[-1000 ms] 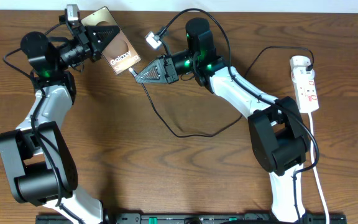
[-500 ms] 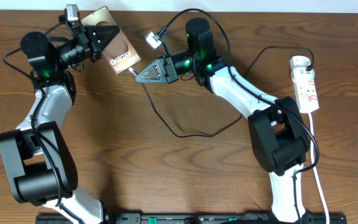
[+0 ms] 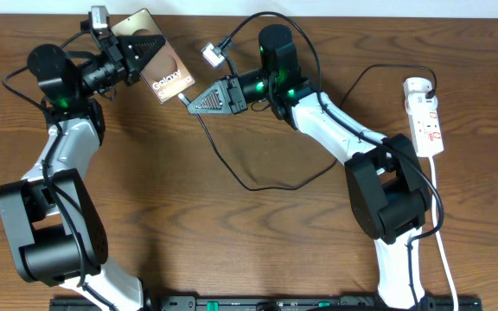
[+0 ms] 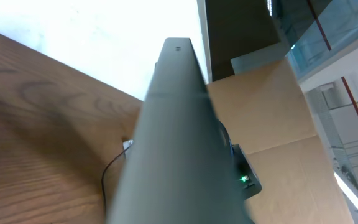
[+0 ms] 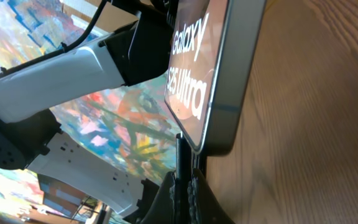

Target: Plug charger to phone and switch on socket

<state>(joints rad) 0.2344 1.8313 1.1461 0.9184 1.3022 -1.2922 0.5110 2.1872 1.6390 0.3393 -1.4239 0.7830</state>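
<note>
One brown wood-grain worktop [image 3: 188,246] carries the whole scene, and a pale strip of wall runs along its far edge. Behind the arms, the wrist views show a white wall, brown cardboard panels and a surface with many colours.

There is one small dark brown rectangular phone [image 3: 167,73] with white "Galaxy" lettering. It is at the far left of the worktop, held by the left gripper [image 3: 135,50], whose fingers are closed on its far end. The long axis of the phone runs diagonally from far left to near right, with its face tilted up, and its near short edge points at the right gripper [image 3: 190,101].

There is one long thin black charger cable [image 3: 258,186]. The right fingers [image 5: 191,193] are closed on its small tip, which stands just at the short edge of the phone. I cannot tell if the tip is inside the port. From there the cable makes a loop on the worktop and goes to the one narrow white power strip [image 3: 426,125], which has red marks. The strip lies at the right side, well apart from the phone, with its long axis running from far to near.
</note>
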